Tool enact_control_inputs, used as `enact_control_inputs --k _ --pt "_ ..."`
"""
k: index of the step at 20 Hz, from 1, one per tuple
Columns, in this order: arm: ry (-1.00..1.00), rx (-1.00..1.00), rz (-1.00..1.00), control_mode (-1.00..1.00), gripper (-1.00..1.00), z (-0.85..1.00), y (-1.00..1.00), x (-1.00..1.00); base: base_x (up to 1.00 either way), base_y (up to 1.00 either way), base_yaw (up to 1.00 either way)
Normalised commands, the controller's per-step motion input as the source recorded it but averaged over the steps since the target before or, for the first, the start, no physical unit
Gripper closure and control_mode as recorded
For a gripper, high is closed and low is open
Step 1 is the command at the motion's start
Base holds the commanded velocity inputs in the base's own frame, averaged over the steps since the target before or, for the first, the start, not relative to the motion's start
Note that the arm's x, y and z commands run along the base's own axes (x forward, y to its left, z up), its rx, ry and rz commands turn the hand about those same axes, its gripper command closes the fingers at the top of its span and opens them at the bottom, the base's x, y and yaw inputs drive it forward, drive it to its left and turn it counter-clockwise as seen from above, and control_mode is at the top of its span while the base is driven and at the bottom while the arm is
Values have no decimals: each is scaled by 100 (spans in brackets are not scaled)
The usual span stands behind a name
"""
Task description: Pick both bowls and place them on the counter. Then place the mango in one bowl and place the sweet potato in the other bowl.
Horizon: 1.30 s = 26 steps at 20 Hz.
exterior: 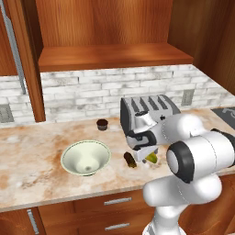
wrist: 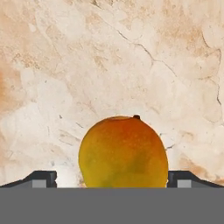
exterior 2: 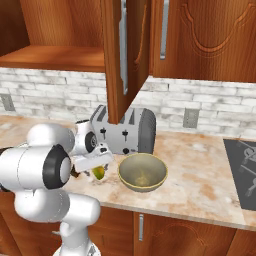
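Observation:
A yellow-orange mango [wrist: 123,151] lies on the marble counter, showing small and greenish [exterior: 152,159] under the hand and again from the other side [exterior 2: 99,173]. My gripper [wrist: 111,179] is open and straddles it; the right fingertip [wrist: 181,178] sits at its edge and the left stands a little off. A dark sweet potato [exterior: 130,159] rests just left of the mango. A pale green bowl [exterior: 69,153] stands upright further left. An olive bowl [exterior 2: 125,165] stands right of the mango. Both bowls are empty.
A silver toaster [exterior: 149,108] [exterior 2: 125,130] stands right behind the hand. A small dark cup [exterior: 102,124] sits near the backsplash. An open cabinet door [exterior 2: 117,60] hangs above the toaster. A stovetop [exterior 2: 242,165] lies at the far right.

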Motion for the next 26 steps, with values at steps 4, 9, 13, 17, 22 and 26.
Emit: enact_control_inputs --k 4,9,13,17,22,26 --pt "0 3 3 -100 -100 -14 -9 11 0 0 0" --pt "0 1 2 -100 100 -20 -4 1 0 0 0" --pt "3 0 1 -100 100 -18 0 0 0 0 0" --pt "0 -1 0 -100 100 2 0 -5 0 0 0" --pt "-4 -7 -3 -100 100 49 -1 -11 0 0 0" --pt "-7 -7 -6 -100 100 77 0 -14 0 0 0"
